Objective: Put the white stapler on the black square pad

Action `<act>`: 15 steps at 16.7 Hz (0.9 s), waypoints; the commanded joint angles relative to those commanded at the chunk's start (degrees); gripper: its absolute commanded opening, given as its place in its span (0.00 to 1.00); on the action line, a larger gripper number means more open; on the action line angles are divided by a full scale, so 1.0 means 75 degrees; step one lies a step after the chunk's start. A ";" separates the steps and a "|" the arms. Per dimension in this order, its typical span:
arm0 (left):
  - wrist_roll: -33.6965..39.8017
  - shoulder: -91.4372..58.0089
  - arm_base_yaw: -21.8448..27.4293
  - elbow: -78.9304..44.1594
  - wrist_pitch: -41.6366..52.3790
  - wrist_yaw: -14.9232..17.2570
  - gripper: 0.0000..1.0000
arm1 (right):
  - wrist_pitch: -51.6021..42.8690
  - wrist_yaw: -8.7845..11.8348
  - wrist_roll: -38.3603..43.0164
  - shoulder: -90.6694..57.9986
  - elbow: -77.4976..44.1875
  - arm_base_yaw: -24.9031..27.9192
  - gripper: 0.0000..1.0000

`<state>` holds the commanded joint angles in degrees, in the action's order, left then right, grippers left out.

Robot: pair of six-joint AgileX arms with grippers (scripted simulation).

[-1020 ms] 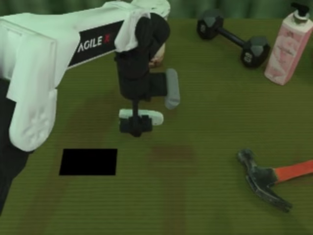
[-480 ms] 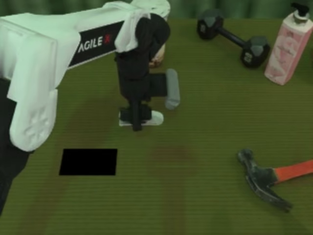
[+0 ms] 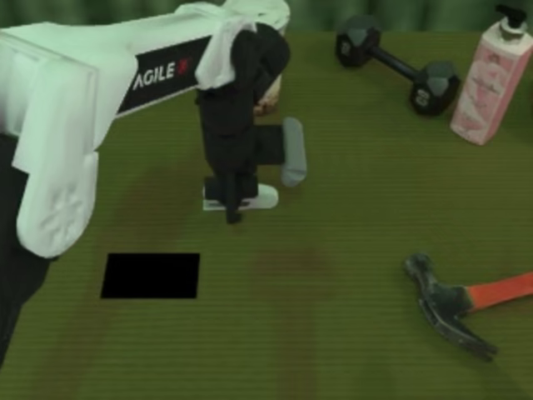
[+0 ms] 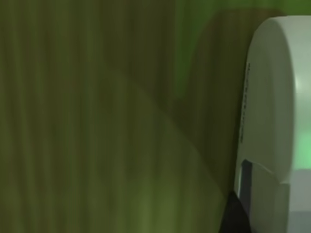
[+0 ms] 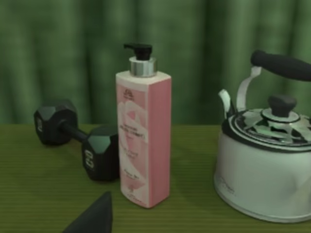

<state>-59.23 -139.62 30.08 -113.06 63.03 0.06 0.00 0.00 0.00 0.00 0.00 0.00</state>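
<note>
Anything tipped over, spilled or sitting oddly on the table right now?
Nothing stands out. The pink pump bottle stands upright beside the black dumbbell, the orange-handled hammer lies flat, and the small white stapler lies level under the left gripper, apart from the black square pad.

Setting: a rendered tabletop test scene, not a lived-in room. A green table [image 3: 358, 333] stood before a green curtain [image 5: 58, 58]; unrelated goods were scattered on it: dumbbell [image 3: 396, 62], pink pump bottle [image 3: 491, 79], hammer [image 3: 462, 308], kettle [image 5: 265, 165]. An AgileX arm [image 3: 100, 92] reached over it.
</note>
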 joint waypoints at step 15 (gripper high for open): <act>0.0009 0.0160 -0.0129 -0.2655 0.2830 -0.0004 0.00 | 0.0000 0.0000 0.0000 0.0000 0.0000 0.0000 1.00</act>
<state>-59.16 -138.42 29.12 -132.97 84.25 0.03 0.00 0.00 0.00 0.00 0.00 0.00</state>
